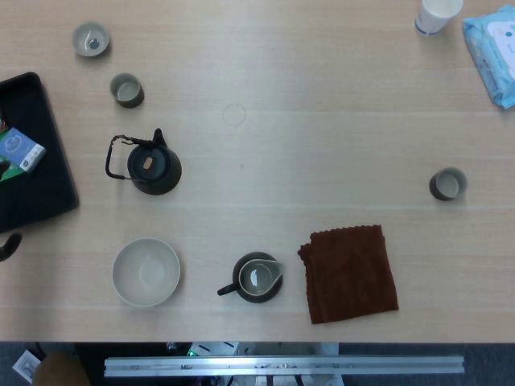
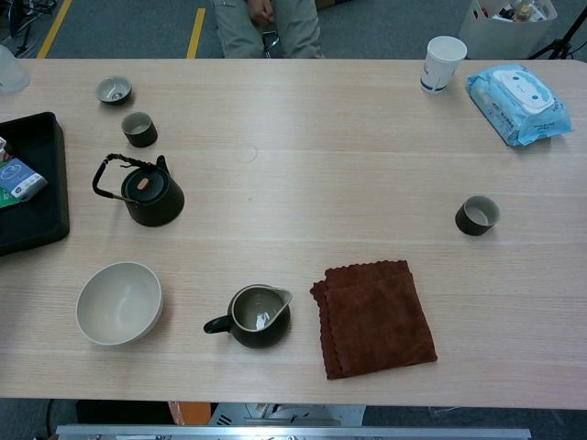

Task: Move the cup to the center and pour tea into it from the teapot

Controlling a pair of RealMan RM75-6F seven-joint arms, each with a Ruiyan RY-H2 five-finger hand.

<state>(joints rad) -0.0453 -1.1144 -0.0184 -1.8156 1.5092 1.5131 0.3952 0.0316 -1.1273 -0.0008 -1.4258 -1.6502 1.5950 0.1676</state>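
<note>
Across the pale wooden worktop [image 1: 322, 145], the black tray [image 1: 32, 185] sits at the left edge, and the brown cloth [image 1: 351, 272] lies flat at the front right. There's the white bowl [image 1: 146, 272] at the front left, the dark pitcher [image 1: 257, 278] beside it. The teapot [image 1: 153, 165] stands upright on the left, handle raised. The cup [image 1: 447, 184] waits far right, well apart from the teapot. A dark tip of the left robot hand [image 1: 8, 245] peeks in at the left edge; its state, I cannot tell. The right one is out of sight.
</note>
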